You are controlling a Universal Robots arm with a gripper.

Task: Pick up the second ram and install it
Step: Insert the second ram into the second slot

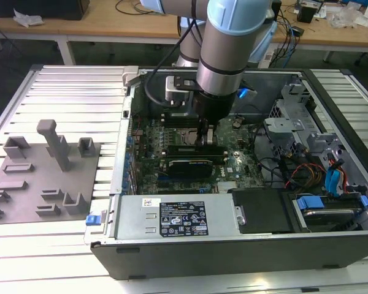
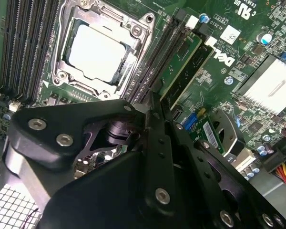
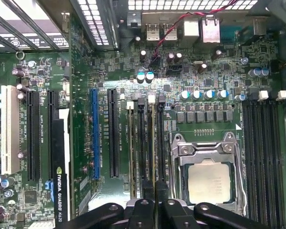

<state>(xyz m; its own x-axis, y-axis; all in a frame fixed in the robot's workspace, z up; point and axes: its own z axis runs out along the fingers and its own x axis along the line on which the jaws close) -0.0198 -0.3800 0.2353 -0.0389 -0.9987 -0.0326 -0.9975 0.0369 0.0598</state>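
Here the arm reaches down into the open computer case point(image 1: 331, 110), its gripper point(image 1: 203, 138) low over the motherboard point(image 1: 230, 160) beside the processor point(image 1: 185, 136). In the first wrist view the gripper's fingers point(image 3: 163, 206) stand close together, pinched on the top edge of the second ram point(image 3: 155, 157), which stands upright in a memory slot point(image 3: 142, 143) just beside the processor socket point(image 3: 209, 176). In the second wrist view another green memory stick point(image 2: 183, 62) sits in the neighbouring slots near the silver-topped processor point(image 2: 96, 52); whether the held stick is fully seated cannot be told. In the exterior view, a gray moulded holder tray point(image 1: 43, 177) lies on the ribbed table point(image 1: 73, 92), on the exterior view's left, well apart from the case.
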